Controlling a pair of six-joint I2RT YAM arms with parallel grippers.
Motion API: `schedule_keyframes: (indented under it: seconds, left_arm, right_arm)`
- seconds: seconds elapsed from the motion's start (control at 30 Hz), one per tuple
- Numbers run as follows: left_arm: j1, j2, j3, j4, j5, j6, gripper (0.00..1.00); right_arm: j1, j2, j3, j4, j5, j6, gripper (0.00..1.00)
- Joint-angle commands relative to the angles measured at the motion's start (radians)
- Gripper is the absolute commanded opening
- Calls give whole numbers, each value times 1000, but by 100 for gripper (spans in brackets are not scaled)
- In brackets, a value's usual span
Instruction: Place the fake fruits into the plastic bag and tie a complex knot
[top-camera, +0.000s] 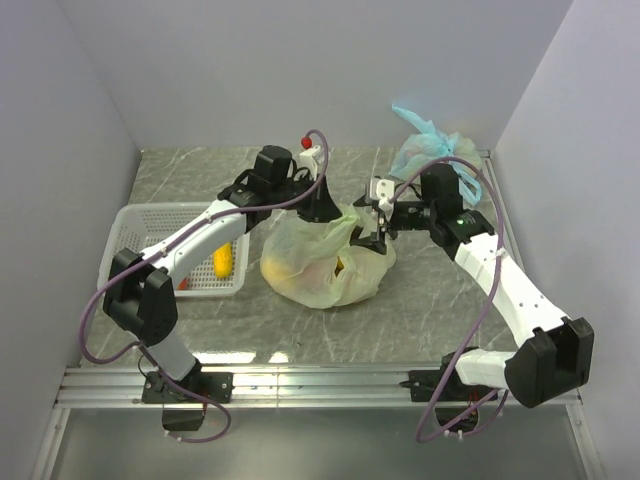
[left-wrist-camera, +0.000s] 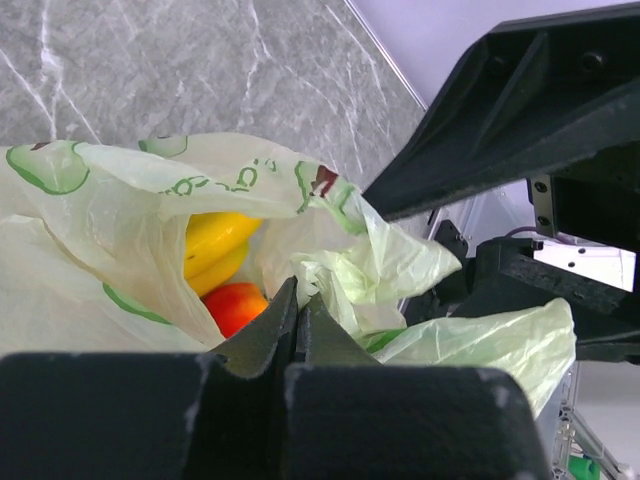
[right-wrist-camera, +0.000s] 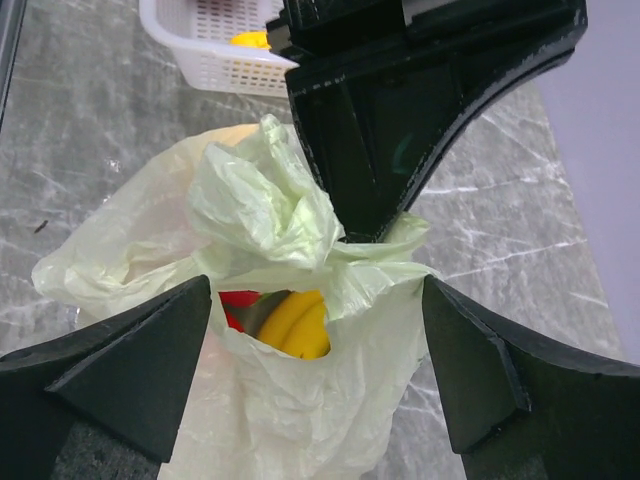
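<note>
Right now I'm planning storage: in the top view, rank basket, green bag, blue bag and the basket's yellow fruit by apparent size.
Basket and green bag: about alike, so unranked.
Then blue bag.
Smallest: yellow fruit.

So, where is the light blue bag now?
In the top view the light blue bag sits at the far right corner of the table, behind the right gripper.

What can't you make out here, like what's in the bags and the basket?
Top view: cloudy film blurs what is inside the plastic bag; the wrist views show only a banana and a red fruit through its mouth.
Top view: the left arm covers part of the basket; only one yellow fruit shows.
Top view: the blue bag is tied shut, contents hidden.
</note>
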Motion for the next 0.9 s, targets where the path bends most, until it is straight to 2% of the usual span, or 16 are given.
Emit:
schedule_keyframes:
  seconds: [0.0,0.13,0.33,0.67,0.7,0.87]
  left_arm:
    - [9,-5,39,0,36,22,0]
    - [20,-10,37,3,42,25,0]
    - [20,-7,29,6,44,31,0]
    - [20,24,94,-32,37,60,0]
    - [21,25,98,-42,39,65,0]
    - [32,7,120,-60,57,62,0]
  right_arm:
    - [-27,-24,49,-39,28,-23,93]
    - [-63,-61,42,-110,54,-70,95]
    - [-75,-84,75,-191,-5,-116,97]
    - [60,-39,124,-75,-36,-28,97]
    - [80,-30,127,-76,-33,-43,93]
    - [89,28,147,-151,27,-128,38]
